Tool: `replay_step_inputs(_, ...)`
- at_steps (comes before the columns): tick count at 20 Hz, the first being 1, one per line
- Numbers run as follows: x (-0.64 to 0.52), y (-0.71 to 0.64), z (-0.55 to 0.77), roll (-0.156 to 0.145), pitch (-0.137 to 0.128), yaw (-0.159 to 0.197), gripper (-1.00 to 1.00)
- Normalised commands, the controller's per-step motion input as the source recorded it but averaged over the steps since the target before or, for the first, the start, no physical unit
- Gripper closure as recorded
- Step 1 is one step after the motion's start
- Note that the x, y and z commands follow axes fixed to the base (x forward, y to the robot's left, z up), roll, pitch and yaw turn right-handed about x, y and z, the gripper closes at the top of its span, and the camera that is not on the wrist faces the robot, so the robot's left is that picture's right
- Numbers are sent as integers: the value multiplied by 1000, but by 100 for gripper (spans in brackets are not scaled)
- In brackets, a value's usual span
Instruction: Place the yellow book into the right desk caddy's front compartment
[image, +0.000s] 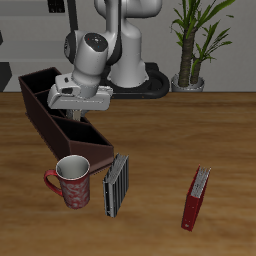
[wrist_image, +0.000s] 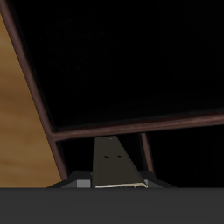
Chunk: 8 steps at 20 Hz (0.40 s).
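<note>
Item: yellow book (wrist_image: 114, 160), clamped in claw (image: 80, 118), hangs directly over right desk caddy (image: 45, 105), w/ front compartment (image: 92, 150) just ahead toward counter's front edge.

Exterior view looks down from the front; wrist view (very close) faces into the right desk caddy (image: 60, 118).

A wooden table (image: 150, 130) bears the right desk caddy (image: 45, 110), a mug (image: 70, 181), a grey-black ribbed book (image: 116, 185) and a dark red book (image: 196, 198).
</note>
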Motion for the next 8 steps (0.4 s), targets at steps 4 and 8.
replay_step_inputs(4,1,-12,44,-28,-1,-36,-100)
replay_step_inputs(8,40,61,26,17,0,1,-100)
